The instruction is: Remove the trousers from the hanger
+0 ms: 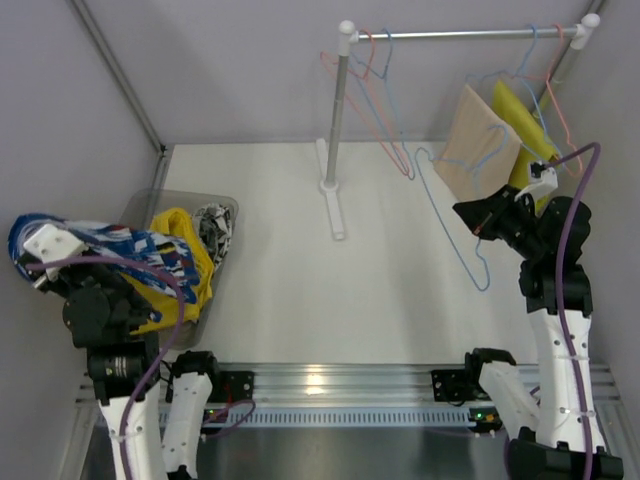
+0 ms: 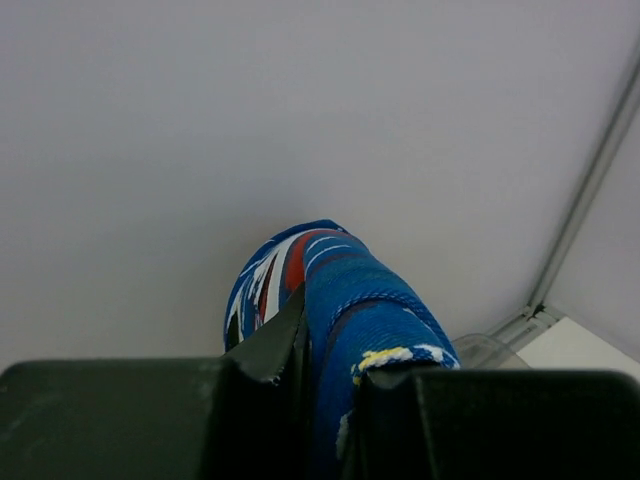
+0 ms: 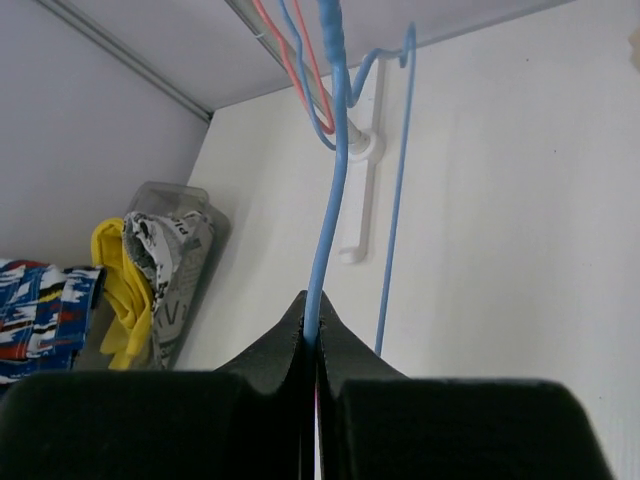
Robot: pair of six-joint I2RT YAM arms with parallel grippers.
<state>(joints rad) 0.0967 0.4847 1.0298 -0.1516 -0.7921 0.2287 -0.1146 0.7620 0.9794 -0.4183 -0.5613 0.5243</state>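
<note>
So the left gripper [image 2: 335,345] is clamping down on a bunched fold of the blue trousers with white and red patches [image 1: 120,245]. They're hanging off that arm at the far left, reaching partly over the clear plastic tub [image 1: 190,196]. The plain bright yellow trousers [image 1: 178,228] and the black-and-white print trousers [image 1: 213,228] are sitting in that tub, so I'm guessing this one is going in too. The right gripper [image 3: 312,315] is pinching the thin blue wire hanger [image 3: 322,250], which looks bare and is dangling off to the right, near the beige cloth [image 1: 480,140] and the olive-yellow cloth [image 1: 525,120] on the white rack [image 1: 335,130]. If I were doing the drop, I'd swing the left wrist toward the middle of the tub before letting go. A lot of fabric is draping over the arm itself, and it'll probably snag or slide down outside the wall. Tilting the fingers downward should let the cloth fall free. Meanwhile I'd be holding the right arm steady so the hanger isn't swinging into the rack.
</note>
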